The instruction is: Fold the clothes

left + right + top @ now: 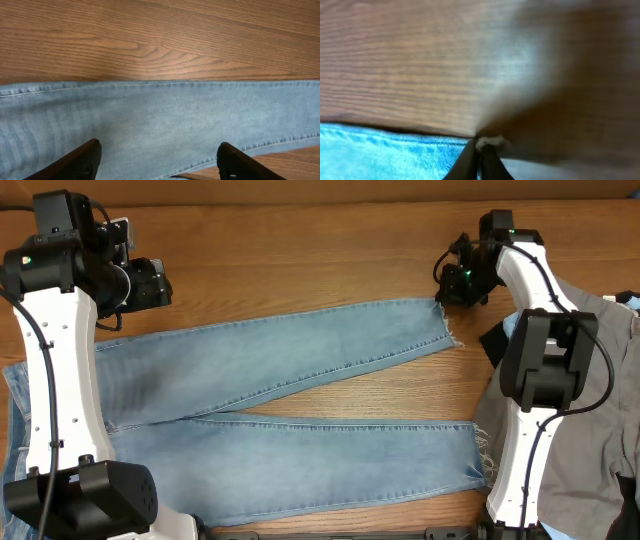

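Observation:
The clothes in hand are long light-blue jeans [300, 380], lying flat on the wooden table [300, 250] with both legs pointing right and the frayed hems at the right end. My left gripper [150, 283] hovers over the upper leg near the thigh. In the left wrist view it [159, 150] is open, its fingers [85, 160] wide apart above the denim [160, 120]. My right gripper [445, 298] is at the far corner of the upper leg's hem. The right wrist view shows it [481, 147] shut on the frayed hem corner [492, 144] of the jeans [385, 152].
At the right edge of the table lies a heap of other garments: grey trousers [590, 410], a black piece [495, 340] and a pale-blue piece [512, 325]. Both arm bases stand at the front edge, on either side of the lower leg.

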Robot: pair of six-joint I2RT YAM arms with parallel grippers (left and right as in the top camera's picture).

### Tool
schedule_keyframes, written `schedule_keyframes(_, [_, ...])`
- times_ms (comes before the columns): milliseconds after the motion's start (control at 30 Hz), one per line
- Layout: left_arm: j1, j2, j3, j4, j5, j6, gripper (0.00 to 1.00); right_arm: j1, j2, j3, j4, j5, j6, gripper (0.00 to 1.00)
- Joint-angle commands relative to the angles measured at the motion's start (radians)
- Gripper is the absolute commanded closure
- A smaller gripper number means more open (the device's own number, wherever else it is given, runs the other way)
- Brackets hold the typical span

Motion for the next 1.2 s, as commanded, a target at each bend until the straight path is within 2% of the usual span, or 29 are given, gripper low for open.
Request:
schedule_keyframes(0, [-0.006,0.005,-0.002,-0.006,-0.006,-0.004,0.23,-0.016,0.029,-0.006,0.059,0.089,0.105,0.96])
schedule_keyframes(200, [-0.006,0.005,-0.003,-0.014,-0.006,-0.004,0.22,-0.092,0.029,0.024,0.182,0.103,0.251,0.96])
schedule_keyframes(400, [-0.007,0.005,-0.003,-0.013,-0.006,-0.004,0.21,-0.168,0.029,0.030,0.284,-0.086,0.338,0.96])
schedule_keyframes(500, [-0.007,0.005,-0.007,-0.013,-0.007,-0.004,0.18,-0.192,0.029,0.035,0.299,-0.100,0.395,0.96])
schedule_keyframes(533, [-0.006,0.005,-0.010,-0.014,-0.013,-0.003,0.17,-0.197,0.028,0.039,0.294,-0.108,0.395,0.86])
schedule_keyframes(567, [-0.006,0.005,-0.014,-0.014,-0.025,-0.003,0.17,-0.200,0.024,0.043,0.282,-0.115,0.387,0.70])
schedule_keyframes(600, [-0.006,0.005,-0.018,-0.019,-0.051,-0.004,0.16,-0.203,0.016,0.046,0.266,-0.117,0.373,0.62])
schedule_keyframes(667, [-0.006,0.005,-0.020,-0.035,-0.131,-0.014,0.15,-0.203,-0.014,0.047,0.234,-0.116,0.322,0.57])
schedule_keyframes(767, [0.000,0.002,-0.020,-0.061,-0.233,-0.096,0.16,-0.203,-0.087,0.047,0.181,-0.115,0.251,0.53])
schedule_keyframes(967, [0.065,-0.003,-0.020,-0.076,-0.257,-0.180,0.14,-0.202,-0.280,0.047,0.077,-0.144,0.243,0.53])
schedule_keyframes(1033, [0.099,0.008,-0.021,-0.064,-0.237,-0.171,0.35,-0.199,-0.342,0.047,0.052,-0.190,0.238,0.53])
schedule_keyframes(1100, [0.127,0.033,-0.023,-0.049,-0.238,-0.161,0.50,-0.191,-0.401,0.047,0.029,-0.233,0.220,0.54])
schedule_keyframes(1167, [0.150,0.071,-0.031,-0.031,-0.235,-0.163,0.70,-0.174,-0.456,0.047,0.005,-0.243,0.216,0.54])
